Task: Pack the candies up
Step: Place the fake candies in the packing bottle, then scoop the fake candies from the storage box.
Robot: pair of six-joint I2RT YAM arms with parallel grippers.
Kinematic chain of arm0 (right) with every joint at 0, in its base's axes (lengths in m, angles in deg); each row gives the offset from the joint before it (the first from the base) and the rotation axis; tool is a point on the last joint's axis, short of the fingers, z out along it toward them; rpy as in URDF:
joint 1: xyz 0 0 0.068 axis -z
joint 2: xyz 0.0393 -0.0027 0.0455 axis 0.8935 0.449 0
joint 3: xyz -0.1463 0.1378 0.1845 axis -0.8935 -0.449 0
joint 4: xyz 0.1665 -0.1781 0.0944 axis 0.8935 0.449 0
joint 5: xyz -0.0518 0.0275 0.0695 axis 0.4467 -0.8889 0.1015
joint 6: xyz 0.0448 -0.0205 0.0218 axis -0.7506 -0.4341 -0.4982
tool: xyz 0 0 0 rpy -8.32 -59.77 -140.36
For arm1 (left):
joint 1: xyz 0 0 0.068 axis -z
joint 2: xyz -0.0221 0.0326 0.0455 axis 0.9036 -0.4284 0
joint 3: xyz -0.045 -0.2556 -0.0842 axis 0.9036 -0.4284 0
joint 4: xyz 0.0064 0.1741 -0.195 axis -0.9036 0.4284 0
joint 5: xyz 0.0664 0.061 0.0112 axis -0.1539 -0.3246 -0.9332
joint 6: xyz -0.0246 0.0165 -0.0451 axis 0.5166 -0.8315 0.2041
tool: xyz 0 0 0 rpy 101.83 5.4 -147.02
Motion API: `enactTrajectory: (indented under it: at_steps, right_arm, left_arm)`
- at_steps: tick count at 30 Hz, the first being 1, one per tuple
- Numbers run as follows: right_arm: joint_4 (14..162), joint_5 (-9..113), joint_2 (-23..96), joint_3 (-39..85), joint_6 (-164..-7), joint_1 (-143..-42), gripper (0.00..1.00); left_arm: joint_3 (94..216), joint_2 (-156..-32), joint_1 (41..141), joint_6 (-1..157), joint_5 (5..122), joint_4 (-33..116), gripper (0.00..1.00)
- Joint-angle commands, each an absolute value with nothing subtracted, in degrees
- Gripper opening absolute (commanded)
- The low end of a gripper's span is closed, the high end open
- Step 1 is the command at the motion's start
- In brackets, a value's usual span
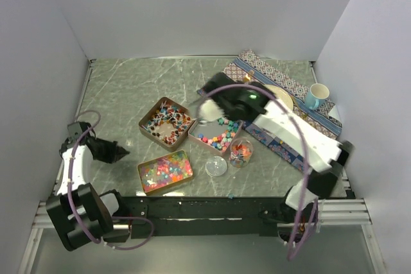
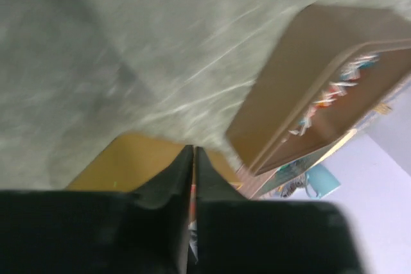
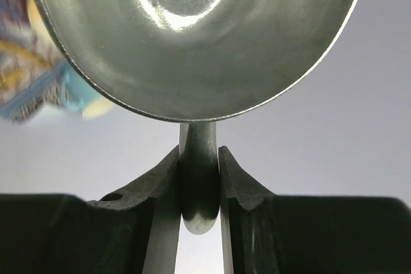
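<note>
We see the right gripper (image 3: pixel 198 158) clamped tight on a metal spoon (image 3: pixel 192 36), just beyond the tin (image 1: pixel 191 132) of chunky candies (image 1: pixel 218 137) immediately left of the clear jar (image 1: pixel 241 152). Stick sweets (image 1: pixel 166 122) and beads (image 1: pixel 165 171) lie farther left of the jar. The left gripper (image 2: pixel 194 155), fingers pressed together, sits well left of the jar.

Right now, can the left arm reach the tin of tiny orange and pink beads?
Probably yes. The left gripper sits beside that tin, with only bare table between them. Its jaws are shut. The right gripper holds a metal scoop farther right, out of the way.
</note>
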State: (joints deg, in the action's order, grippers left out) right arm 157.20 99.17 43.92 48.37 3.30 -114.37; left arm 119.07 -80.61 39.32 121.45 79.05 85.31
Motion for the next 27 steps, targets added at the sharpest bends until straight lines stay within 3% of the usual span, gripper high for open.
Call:
enactTrajectory:
  at_steps: [1,7,11,27]
  right_arm:
    - [170.3,96.5,55.4,59.0,-7.7,-122.7,0.0]
    - [170.2,95.2,57.7,50.4,-7.4,-131.6,0.0]
    - [170.2,96.0,62.7,51.1,-10.2,-133.6,0.0]
    - [170.2,117.1,76.6,54.8,-14.9,-136.9,0.0]
  left_arm:
    - [118.6,-76.6,39.1,119.0,80.6,90.6,0.01]
    - [125.3,-74.2,39.0,111.9,76.8,89.0,0.01]
    - [129.5,-71.9,39.1,110.5,77.6,88.3,0.01]
    - [144.3,-72.6,39.0,112.3,74.8,93.5,0.01]
